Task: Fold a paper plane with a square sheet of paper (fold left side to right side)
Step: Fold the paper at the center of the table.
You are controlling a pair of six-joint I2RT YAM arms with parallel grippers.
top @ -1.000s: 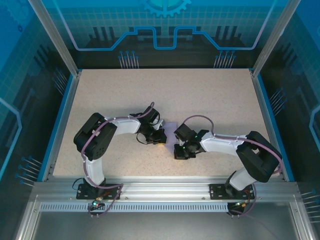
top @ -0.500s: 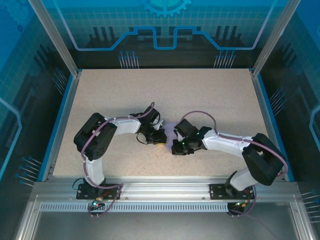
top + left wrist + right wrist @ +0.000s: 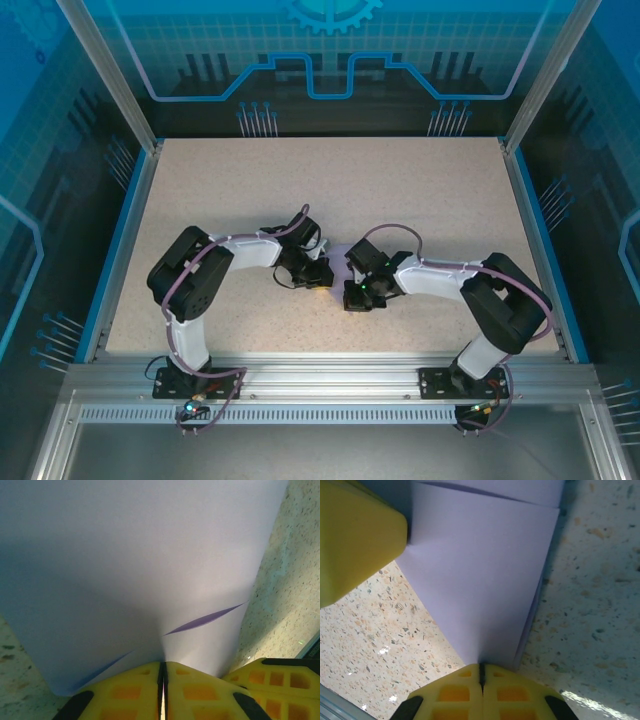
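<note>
At mid-worktop (image 3: 400,190), my left hand (image 3: 163,672) and right hand (image 3: 481,672) were each clamped shut on the sheet of paper (image 3: 140,570), held rippled between them. The right hand had barely moved within the second.

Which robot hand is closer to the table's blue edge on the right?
Right. The right gripper sits on that blue edge's side of the purple paper; the left gripper is beyond the paper, farther away. Both pinch it.
</note>
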